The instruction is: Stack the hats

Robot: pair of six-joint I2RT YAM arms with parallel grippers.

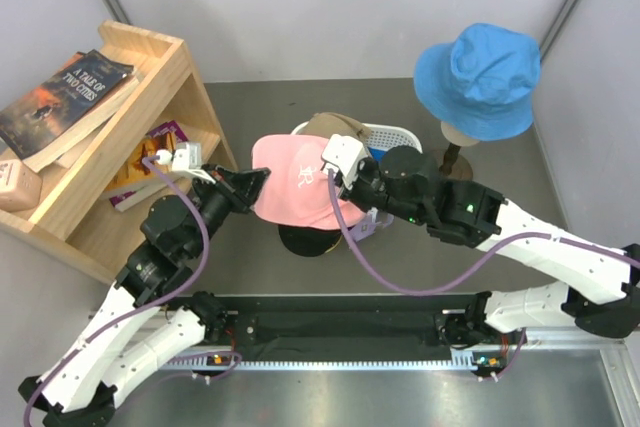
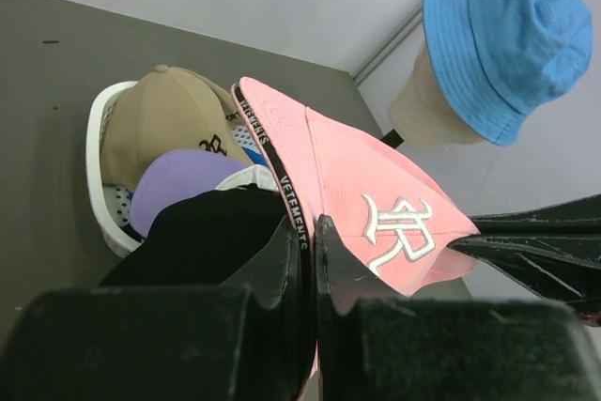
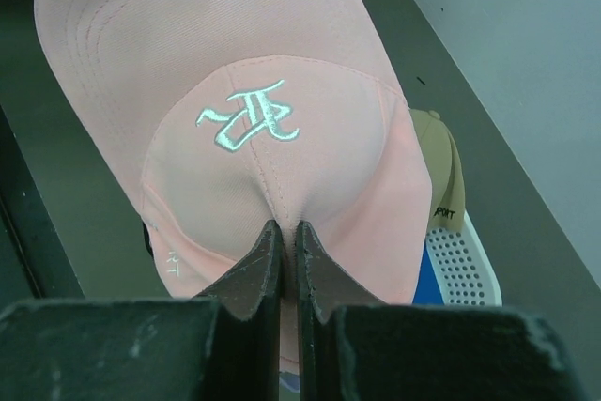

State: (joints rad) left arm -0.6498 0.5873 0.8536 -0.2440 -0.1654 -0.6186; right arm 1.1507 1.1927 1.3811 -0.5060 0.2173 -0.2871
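A pink cap (image 1: 292,182) with a white embroidered emblem hangs between both grippers, just above a black cap (image 1: 300,240) on the table. My left gripper (image 2: 305,223) is shut on the pink cap's (image 2: 376,194) lettered brim at its left edge. On the other side, my right gripper (image 3: 288,224) is shut, pinching the crown fabric of the pink cap (image 3: 235,63). A tan cap (image 2: 164,119), a lavender cap (image 2: 178,180) and a bit of royal blue fabric (image 3: 434,279) lie in a white basket (image 2: 94,147). The black cap (image 2: 211,232) shows under the pink one.
A cream mannequin head wearing a blue bucket hat (image 1: 480,77) stands at the back right on a wooden stand. A wooden shelf (image 1: 150,97) with books sits at the left, close to the left arm. The white basket (image 1: 395,135) is behind the pink cap.
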